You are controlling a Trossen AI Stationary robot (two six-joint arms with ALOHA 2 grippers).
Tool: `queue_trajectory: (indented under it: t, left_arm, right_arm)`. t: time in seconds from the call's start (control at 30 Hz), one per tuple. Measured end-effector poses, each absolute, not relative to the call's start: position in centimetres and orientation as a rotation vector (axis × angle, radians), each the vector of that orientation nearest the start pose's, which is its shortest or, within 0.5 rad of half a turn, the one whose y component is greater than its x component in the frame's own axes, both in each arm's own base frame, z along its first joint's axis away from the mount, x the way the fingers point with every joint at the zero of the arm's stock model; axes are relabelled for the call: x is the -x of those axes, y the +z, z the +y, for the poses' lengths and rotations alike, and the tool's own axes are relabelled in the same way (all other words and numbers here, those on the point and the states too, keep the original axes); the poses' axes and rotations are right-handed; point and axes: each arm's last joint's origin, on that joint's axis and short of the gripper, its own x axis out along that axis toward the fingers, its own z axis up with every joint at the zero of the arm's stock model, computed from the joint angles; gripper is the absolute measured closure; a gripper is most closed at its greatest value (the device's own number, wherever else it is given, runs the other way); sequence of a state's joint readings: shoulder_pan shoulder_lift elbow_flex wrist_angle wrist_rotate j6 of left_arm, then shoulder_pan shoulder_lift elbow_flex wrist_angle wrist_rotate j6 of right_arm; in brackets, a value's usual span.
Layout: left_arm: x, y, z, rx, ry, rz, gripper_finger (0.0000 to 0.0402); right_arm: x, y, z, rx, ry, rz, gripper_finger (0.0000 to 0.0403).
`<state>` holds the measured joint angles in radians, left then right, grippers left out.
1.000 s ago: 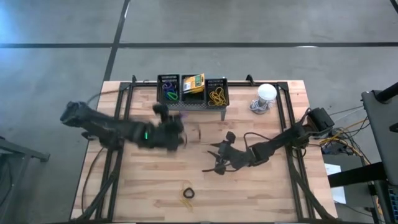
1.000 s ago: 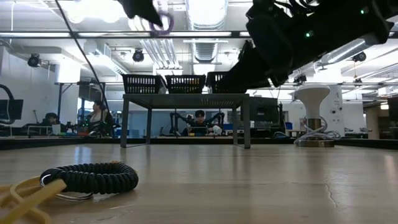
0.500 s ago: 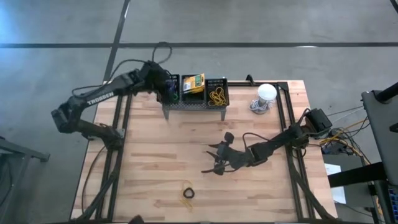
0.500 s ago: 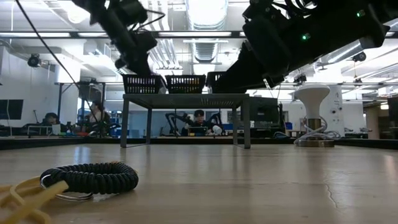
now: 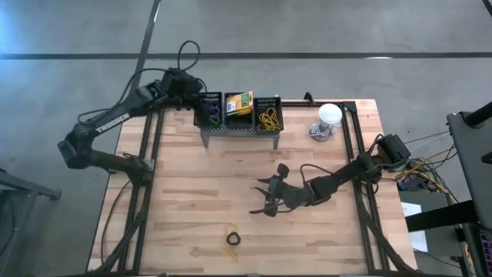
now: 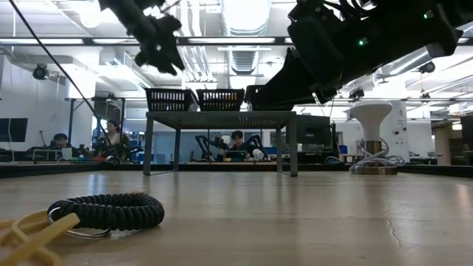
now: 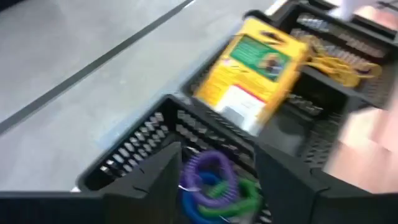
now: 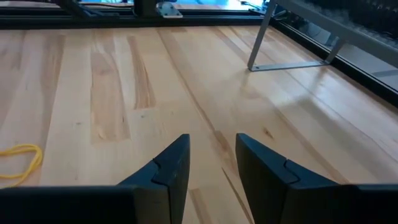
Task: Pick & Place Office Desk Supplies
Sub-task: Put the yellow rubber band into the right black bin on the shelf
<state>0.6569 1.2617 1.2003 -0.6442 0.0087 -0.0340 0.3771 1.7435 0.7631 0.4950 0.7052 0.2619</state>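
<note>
Three black mesh baskets stand in a row on a grey stand (image 5: 238, 132) at the table's far edge. The left basket (image 5: 209, 112) holds purple, blue and green loops (image 7: 214, 183). A yellow-green crayon box (image 7: 252, 74) lies in the middle one, and yellow bands (image 5: 268, 118) lie in the right one. My left gripper (image 7: 219, 152) hovers open over the left basket, above the loops. My right gripper (image 8: 211, 158) stands open low over the table's middle, with nothing between its fingers. A black loop (image 6: 107, 210) lies on yellow bands (image 6: 29, 233) near the front edge.
A white dome-shaped object (image 5: 329, 115) stands at the far right of the table. The yellow bands by the black loop lie on the wood to the left of my right gripper. Black frame rails (image 5: 154, 146) run along both table sides. Bare wood lies between the stand and the black loop.
My left gripper has swung from the table's middle toward the far edge, up over the left basket, rolling its wrist as it went. It has let go of the purple loop that it carried, which now lies in that basket.
</note>
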Motion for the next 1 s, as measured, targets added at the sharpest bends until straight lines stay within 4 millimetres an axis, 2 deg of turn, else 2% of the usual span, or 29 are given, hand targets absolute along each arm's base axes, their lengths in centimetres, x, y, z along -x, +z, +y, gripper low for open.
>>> queue_trajectory:
  t: [0.1, 0.2, 0.3, 0.43, 0.53, 0.63, 0.73, 0.83, 1.0]
  left_arm:
    - [-20.6, 34.2, 13.3, 0.23, 0.555, 0.649, 0.019]
    - [-21.1, 33.1, 9.4, 0.18, 0.411, 0.662, 0.0197]
    - [-21.6, 30.6, 4.6, 0.123, 0.271, 0.647, 0.0207]
    - [-21.8, 25.7, -2.5, -0.011, 0.116, 0.577, 0.0216]
    - [-20.8, 22.2, -7.6, -0.099, 0.03, 0.471, 0.0217]
    - [-18.7, 19.3, -11.6, -0.15, 0.012, 0.349, 0.0217]
    - [-16.4, 17.2, -14.1, -0.193, 0.04, 0.271, 0.0217]
    - [-15.0, 15.8, -15.2, -0.241, 0.079, 0.255, 0.0217]
    - [-14.6, 14.6, -16.0, -0.208, 0.079, 0.28, 0.0217]
  right_arm:
    - [-31.6, 15.1, 10.5, -0.015, -0.37, 0.355, 0.0277]
    - [-32.1, 14.3, 10.8, -0.02, -0.325, 0.34, 0.028]
    - [-33.0, 13.0, 11.4, -0.027, -0.183, 0.326, 0.0275]
    - [-35.0, 11.7, 12.7, -0.021, -0.005, 0.34, 0.0255]
    - [-36.9, 11.9, 13.6, -0.044, 0.053, 0.363, 0.0235]
    - [-39.0, 12.9, 14.2, -0.069, 0.035, 0.432, 0.0219]
    - [-41.0, 13.6, 14.7, -0.094, -0.003, 0.558, 0.0211]
    - [-42.5, 13.5, 15.4, -0.099, 0.0, 0.664, 0.0213]
    - [-44.8, 11.8, 17.1, -0.127, 0.116, 0.755, 0.0225]
